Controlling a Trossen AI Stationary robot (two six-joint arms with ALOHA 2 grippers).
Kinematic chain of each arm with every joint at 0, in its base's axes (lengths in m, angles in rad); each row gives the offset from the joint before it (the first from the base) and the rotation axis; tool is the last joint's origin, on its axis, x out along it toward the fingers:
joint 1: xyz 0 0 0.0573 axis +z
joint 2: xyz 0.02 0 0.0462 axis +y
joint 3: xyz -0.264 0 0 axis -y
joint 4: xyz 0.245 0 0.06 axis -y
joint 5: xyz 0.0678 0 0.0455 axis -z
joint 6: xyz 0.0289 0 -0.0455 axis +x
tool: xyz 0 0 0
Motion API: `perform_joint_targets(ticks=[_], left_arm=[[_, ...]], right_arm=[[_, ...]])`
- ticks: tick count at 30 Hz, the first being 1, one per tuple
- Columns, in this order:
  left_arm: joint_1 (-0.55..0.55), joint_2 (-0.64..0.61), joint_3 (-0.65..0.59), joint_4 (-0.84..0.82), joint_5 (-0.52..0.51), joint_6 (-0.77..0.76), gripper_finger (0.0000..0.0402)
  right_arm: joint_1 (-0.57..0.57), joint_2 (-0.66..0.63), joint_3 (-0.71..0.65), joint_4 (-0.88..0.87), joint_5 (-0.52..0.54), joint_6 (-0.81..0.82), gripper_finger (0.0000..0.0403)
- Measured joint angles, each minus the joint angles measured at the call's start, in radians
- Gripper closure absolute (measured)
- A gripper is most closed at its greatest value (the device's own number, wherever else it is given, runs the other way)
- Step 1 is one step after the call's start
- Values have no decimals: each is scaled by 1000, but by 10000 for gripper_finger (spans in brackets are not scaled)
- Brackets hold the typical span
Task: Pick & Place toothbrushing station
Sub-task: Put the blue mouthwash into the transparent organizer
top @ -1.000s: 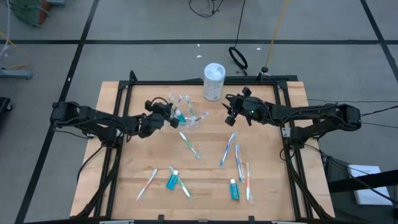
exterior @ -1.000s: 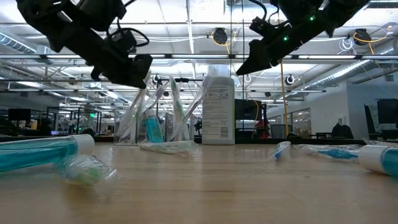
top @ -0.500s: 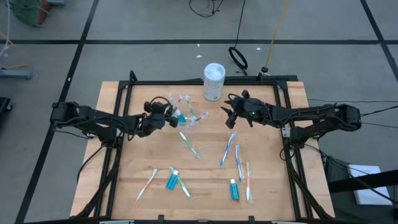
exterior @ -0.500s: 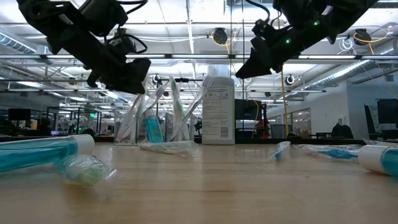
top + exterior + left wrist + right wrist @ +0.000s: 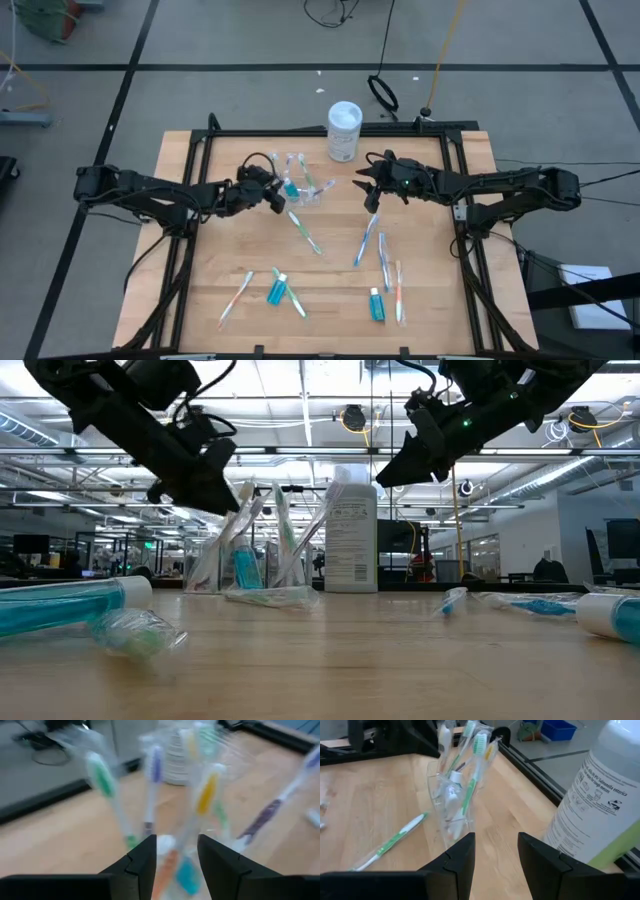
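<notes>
The clear cup (image 5: 300, 187) stands on its base at the table's far middle. Several wrapped toothbrushes (image 5: 472, 765) and a teal tube (image 5: 246, 565) stand in it. My left gripper (image 5: 275, 197) hangs open just left of the cup, above the table, and its wrist view looks straight at the brushes (image 5: 152, 780). My right gripper (image 5: 368, 187) hovers open to the cup's right, fingers toward the cup (image 5: 451, 815), with nothing between them. Loose toothbrushes (image 5: 306, 232) (image 5: 367, 240) and teal toothpaste tubes (image 5: 275, 290) (image 5: 376, 304) lie flat on the wood.
A white bottle (image 5: 344, 130) stands at the far edge, just behind the cup. More toothbrushes (image 5: 236, 298) (image 5: 399, 292) lie near the front edge. A green toothbrush (image 5: 390, 845) lies beside the cup. A black frame (image 5: 300, 133) borders the tabletop.
My left gripper has opened beside the cup and has tipped its fingers a little downward. The cup and its brushes stand as before.
</notes>
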Motion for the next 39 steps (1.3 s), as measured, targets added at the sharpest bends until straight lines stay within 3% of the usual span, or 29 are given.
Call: perform_joint_targets(ticks=[5, 10, 16, 26, 33, 39], left_arm=[[0, -105, 6, -84, -47, -42, 261], [-26, -193, 6, -79, 127, -20, 274], [-77, -196, 6, -18, 270, -6, 285], [-201, -69, 6, 282, 556, 10, 286], [-254, 79, 6, 396, 539, -138, 286], [-268, 127, 97, 422, 539, -99, 286]], right_arm=[[13, 0, 0, -1, 0, -34, 264], [20, 0, 0, -31, 0, -45, 264], [19, 0, 0, -36, 2, -45, 264], [19, 0, 0, 64, 3, -144, 264], [18, 0, 0, 205, 3, -306, 264], [17, 0, 0, 389, 3, -407, 264]])
